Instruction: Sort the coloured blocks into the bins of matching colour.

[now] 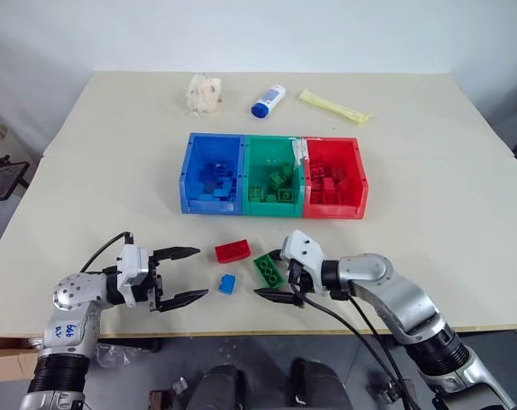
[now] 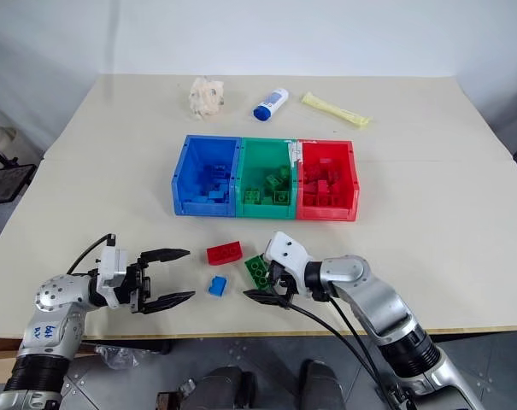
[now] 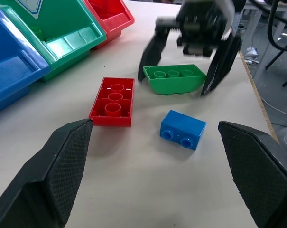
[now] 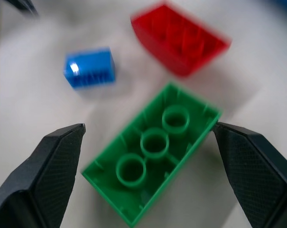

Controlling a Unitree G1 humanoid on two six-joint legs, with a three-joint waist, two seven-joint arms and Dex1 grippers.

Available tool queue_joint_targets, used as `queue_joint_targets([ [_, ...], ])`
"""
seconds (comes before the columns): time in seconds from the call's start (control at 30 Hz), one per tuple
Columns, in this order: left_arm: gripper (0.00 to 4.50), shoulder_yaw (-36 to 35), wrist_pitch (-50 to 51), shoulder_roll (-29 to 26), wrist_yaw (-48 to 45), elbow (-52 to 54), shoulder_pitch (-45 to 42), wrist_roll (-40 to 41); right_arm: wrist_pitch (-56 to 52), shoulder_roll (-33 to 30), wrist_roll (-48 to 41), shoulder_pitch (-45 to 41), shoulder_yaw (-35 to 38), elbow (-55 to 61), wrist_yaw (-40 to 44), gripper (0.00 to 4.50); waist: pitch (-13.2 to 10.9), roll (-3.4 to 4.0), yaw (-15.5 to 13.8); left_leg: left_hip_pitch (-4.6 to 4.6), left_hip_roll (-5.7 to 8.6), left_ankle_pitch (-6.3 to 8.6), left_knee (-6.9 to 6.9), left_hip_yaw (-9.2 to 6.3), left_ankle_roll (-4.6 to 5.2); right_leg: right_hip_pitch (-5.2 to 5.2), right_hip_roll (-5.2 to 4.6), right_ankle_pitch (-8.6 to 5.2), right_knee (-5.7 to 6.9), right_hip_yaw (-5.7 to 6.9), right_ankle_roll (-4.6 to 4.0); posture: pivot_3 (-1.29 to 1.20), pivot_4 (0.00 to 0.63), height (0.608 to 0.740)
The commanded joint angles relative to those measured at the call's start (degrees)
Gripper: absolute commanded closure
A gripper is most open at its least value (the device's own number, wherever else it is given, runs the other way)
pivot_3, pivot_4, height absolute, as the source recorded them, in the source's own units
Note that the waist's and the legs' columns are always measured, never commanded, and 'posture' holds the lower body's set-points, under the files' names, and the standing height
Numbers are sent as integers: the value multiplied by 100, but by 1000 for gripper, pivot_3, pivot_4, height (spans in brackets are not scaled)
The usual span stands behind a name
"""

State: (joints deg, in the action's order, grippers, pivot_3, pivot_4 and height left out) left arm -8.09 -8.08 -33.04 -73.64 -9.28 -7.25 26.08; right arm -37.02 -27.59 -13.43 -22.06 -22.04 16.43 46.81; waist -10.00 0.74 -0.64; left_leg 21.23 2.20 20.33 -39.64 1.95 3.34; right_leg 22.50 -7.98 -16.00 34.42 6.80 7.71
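Note:
Three joined bins stand mid-table: blue [image 1: 211, 171], green [image 1: 273, 175] and red [image 1: 335, 175], each holding several blocks of its own colour. In front of them lie three loose blocks: an oblong red one [image 1: 232, 251], an oblong green one [image 1: 265, 268] with its hollow underside up, and a small blue one [image 1: 227, 284]. My right gripper [image 1: 273, 275] is open and low over the table, one finger on each side of the green block [image 4: 155, 156], not closed on it. To the left of the blocks my left gripper [image 1: 194, 273] is open and empty, pointing towards them.
At the back of the table lie a crumpled pale wad [image 1: 203, 93], a white bottle with a blue cap [image 1: 268, 100] and a yellow packet [image 1: 332, 106]. The table's front edge [image 1: 241, 329] runs just to the near side of both grippers.

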Motion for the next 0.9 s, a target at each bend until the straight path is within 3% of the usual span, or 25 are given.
queue_joint_targets([
  [0.03,0,-94,-6,-25,66,255,99,121,-7,94,112,-25,-66,-64,-111,399,0,0,32,0,-1,0,0,0,0,0,2,0,0,1,0,0,150,740],
  [0.13,0,-93,-9,-30,100,279,117,128,34,59,102,39,5,19,-90,1220,0,0,62,-1,-2,0,3,-1,0,1,5,0,0,1,0,0,150,740],
  [0.3,0,-88,-22,-40,107,235,91,128,28,-54,-23,23,230,236,-3,2969,0,0,75,-1,-2,0,6,0,-1,1,5,0,-1,1,-1,0,150,740],
  [0.47,0,-46,-63,-15,102,76,-59,92,-62,96,-456,-474,832,328,-13,3017,0,0,77,0,-2,0,6,2,-1,2,5,0,-3,1,-1,0,150,740],
  [0.63,0,-10,-124,4,69,-114,-223,51,90,279,-401,-1370,1126,-372,-163,3017,0,1,95,-2,-6,1,9,4,-1,8,11,0,-1,1,-1,0,150,740],
  [0.87,0,75,-210,69,-10,-391,-509,-1,1259,571,449,-3053,1015,-3226,-415,3017,-1,1,98,-2,-1,0,12,9,0,12,11,0,6,5,-1,0,150,740],
  [0.9,0,87,-219,76,-23,-419,-543,-6,1435,607,520,-3242,1048,-3556,-452,2667,-1,1,129,-1,-3,0,19,-2,0,14,13,-1,10,7,-2,0,150,740],
])
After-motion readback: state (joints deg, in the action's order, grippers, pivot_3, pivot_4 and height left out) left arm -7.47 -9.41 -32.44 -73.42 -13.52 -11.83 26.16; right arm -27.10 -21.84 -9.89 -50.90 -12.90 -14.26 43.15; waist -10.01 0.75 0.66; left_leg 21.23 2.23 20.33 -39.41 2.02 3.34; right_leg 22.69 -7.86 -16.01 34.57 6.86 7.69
